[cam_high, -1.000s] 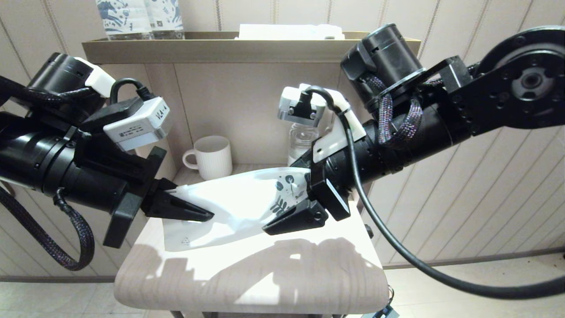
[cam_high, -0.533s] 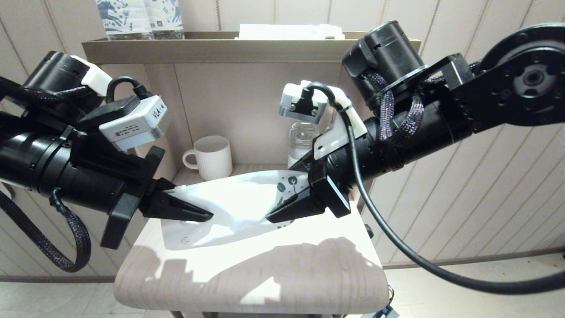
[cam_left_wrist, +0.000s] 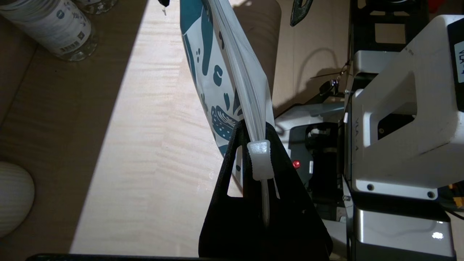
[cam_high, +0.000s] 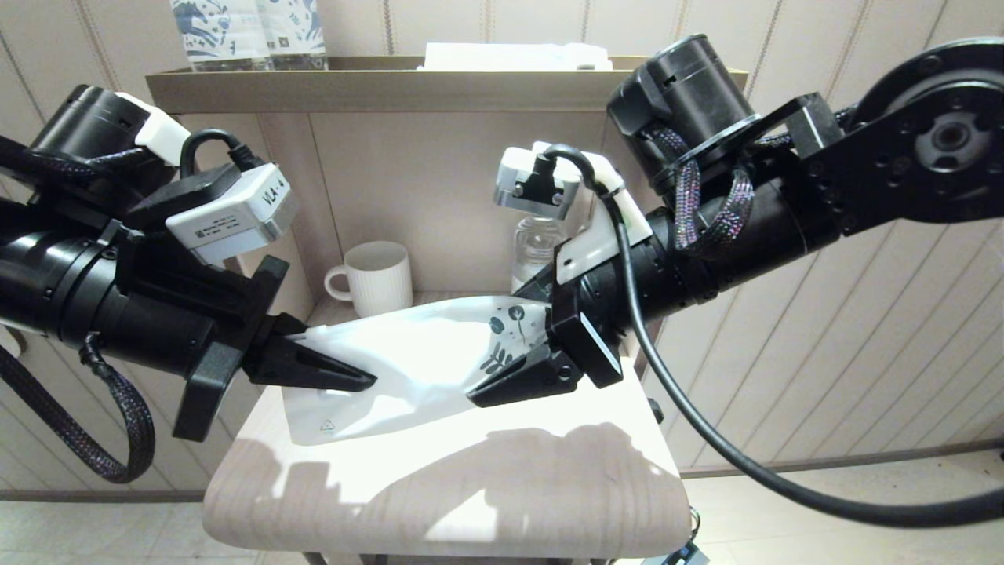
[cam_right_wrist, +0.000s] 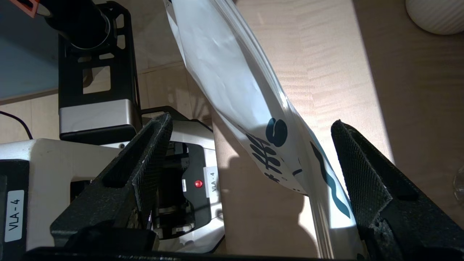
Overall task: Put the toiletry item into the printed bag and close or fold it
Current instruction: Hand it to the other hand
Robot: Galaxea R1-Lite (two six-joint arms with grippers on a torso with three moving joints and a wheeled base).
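Head view: one printed bag [cam_high: 408, 369], one white mug [cam_high: 379, 277], one clear bottle [cam_high: 536, 249] in the shelf recess, two printed-label bottles [cam_high: 249, 31] on top of the shelf [cam_high: 376, 86]. Bag held up over the pale wooden table [cam_high: 471, 486], one corner at the left gripper [cam_high: 345, 377], leaf-print end by the right gripper [cam_high: 510, 380]. Left fingers pressed together on the bag's zip edge, white slider [cam_left_wrist: 259, 159] caught between them in the left wrist view. Right fingers [cam_right_wrist: 362, 181] spread wide, the printed end lying between them, unclamped. Front half of the table is bare; mug and bottle sit well behind the bag. Readable writing: "VLA-4" on the camera housing [cam_high: 235, 216]. Toothbrush not visible.
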